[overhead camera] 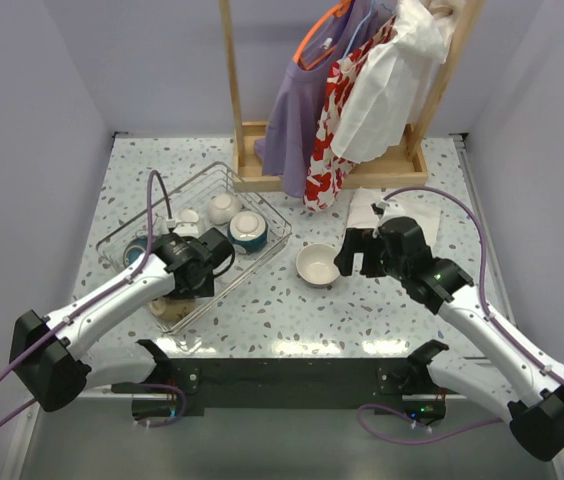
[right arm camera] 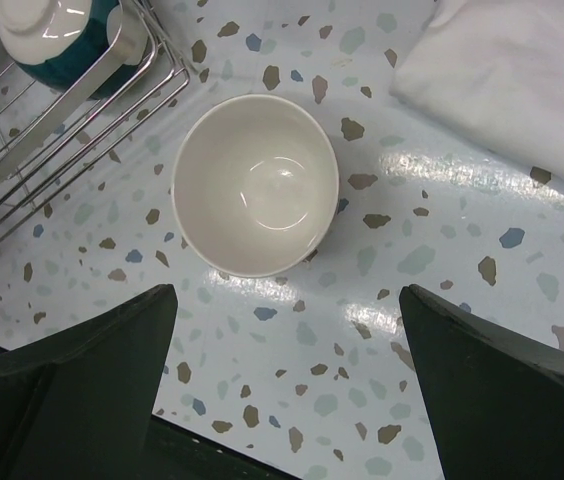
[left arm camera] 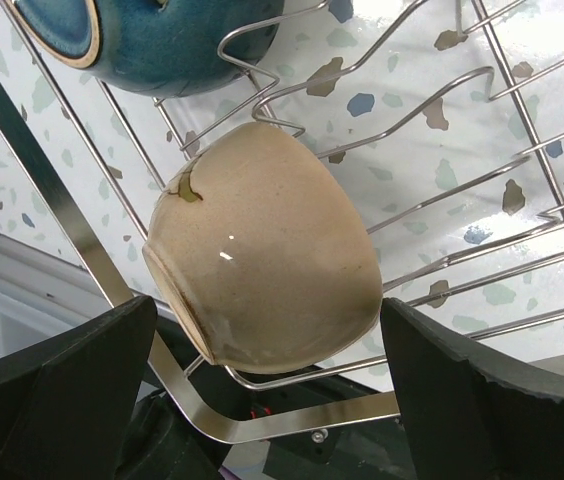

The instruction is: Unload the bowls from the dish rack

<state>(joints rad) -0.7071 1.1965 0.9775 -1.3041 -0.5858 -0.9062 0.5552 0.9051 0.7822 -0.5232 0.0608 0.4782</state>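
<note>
Dish rack sits on the counter, left of centre. Clothes stand is behind it at the back, and we see a folded cloth in front of the stand, to the right. The loose bowl stands upright on the counter just right of the rack, ahead of the right pincer and apart from it. The near-corner bowl lies on its side in the rack between the left pincer fingers. Behind it we see a second racked bowl.

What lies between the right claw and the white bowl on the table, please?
Only bare speckled tabletop, in the right wrist view; the right claw hangs open.
</note>
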